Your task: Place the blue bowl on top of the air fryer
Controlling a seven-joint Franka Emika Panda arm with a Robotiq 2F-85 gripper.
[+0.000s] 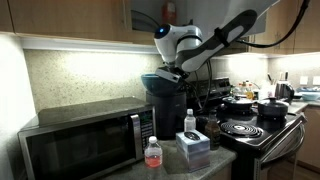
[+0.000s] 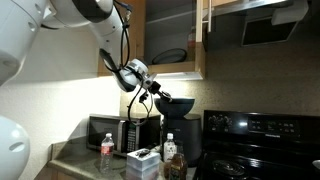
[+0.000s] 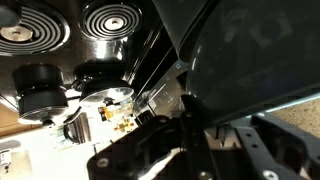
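The blue bowl point(image 1: 157, 80) is dark teal and sits at the flat top of the tall black air fryer point(image 1: 168, 113). Whether it rests on the top or hangs just above it, I cannot tell. Both also show in an exterior view, the bowl point(image 2: 179, 103) above the air fryer point(image 2: 180, 135). My gripper point(image 1: 173, 72) is shut on the bowl's rim, also seen in an exterior view point(image 2: 157, 92). In the wrist view the bowl point(image 3: 250, 50) fills the upper right, and the gripper point(image 3: 188, 112) clamps its edge.
A steel-and-black microwave point(image 1: 80, 140) stands beside the air fryer. A water bottle point(image 1: 152, 153), a box point(image 1: 192, 150) and another bottle point(image 1: 189, 122) stand in front. A black stove point(image 1: 255, 132) carries black pots point(image 1: 270, 108). Cabinets hang close overhead point(image 2: 170, 40).
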